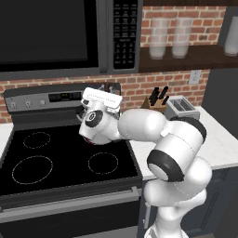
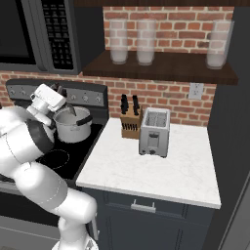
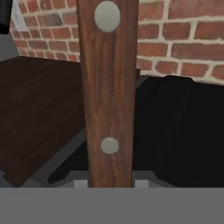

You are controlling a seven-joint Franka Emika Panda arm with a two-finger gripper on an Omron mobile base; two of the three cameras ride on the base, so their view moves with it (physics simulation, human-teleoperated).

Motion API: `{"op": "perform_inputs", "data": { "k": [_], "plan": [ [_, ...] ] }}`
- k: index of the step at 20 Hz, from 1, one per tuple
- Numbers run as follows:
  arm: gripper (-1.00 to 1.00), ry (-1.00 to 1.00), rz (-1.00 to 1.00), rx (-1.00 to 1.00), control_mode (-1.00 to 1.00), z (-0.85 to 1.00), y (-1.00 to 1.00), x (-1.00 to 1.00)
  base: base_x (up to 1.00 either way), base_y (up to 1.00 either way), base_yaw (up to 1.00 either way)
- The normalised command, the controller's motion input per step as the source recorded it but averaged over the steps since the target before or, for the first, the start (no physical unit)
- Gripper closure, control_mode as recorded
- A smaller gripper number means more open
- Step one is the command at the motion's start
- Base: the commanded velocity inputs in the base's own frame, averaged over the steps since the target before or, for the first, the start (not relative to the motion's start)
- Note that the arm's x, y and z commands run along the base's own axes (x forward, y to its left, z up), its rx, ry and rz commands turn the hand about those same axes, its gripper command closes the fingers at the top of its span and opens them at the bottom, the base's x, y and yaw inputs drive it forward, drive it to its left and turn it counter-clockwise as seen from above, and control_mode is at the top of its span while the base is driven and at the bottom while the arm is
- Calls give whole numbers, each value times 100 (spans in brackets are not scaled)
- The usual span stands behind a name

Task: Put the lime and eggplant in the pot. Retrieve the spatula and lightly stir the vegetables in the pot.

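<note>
- Right now my gripper (image 2: 61, 97) hangs over the stove (image 1: 69, 162), just above the pot (image 2: 73, 126) at the back right burner.
- Through my hand view, a brown wooden handle with two metal rivets, the spatula (image 3: 109, 87), runs straight up between my fingertips, so my gripper is pinching it.
- From the right base view, the steel pot sits on the stove with a black side handle facing the tabletop (image 2: 161, 171).
- On that tabletop stand a knife block (image 2: 130, 122) and a toaster (image 2: 155, 132), side by side.
- I cannot tell what lies inside the pot.
</note>
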Motion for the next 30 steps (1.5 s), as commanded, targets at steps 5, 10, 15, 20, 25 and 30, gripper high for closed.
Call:
{"op": "perform_inputs", "data": {
  "k": [5, 10, 15, 20, 25, 30],
  "plan": [
    [100, 13, 15, 0, -100, -54, 37, 37, 0, 0, 0],
    [100, 9, 6, -1, -100, -51, 2, 42, 0, 0, 0],
    [100, 6, 3, 0, -100, -38, 0, 30, 0, 0, 0],
    [100, 13, 0, 0, -100, -58, 0, 33, 0, 0, 0],
    [100, 11, 0, -3, -100, -44, 0, 38, 0, 0, 0],
    [100, 10, 0, -2, -100, -31, 0, 15, 0, 0, 0]
  ]
}}
